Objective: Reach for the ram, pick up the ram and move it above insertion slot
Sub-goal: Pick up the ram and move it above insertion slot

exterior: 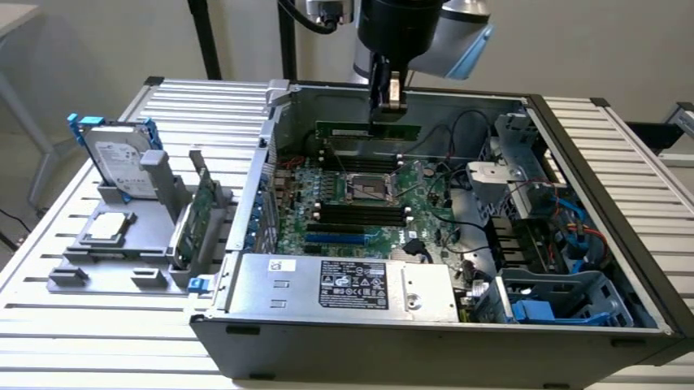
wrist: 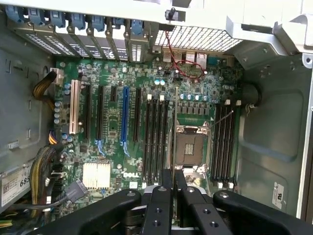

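While held edge-on, the ram (exterior: 366,129) hangs pinched in the gripper (exterior: 388,104).

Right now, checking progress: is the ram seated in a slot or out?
Out: the ram hangs held in the pincer, above the motherboard.

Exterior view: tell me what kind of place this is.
Probably a lab bench for robotic computer assembly. An opened desktop PC case with its motherboard exposed lies on a slatted aluminium table, and a grey fixture beside it stands a hard drive upright.
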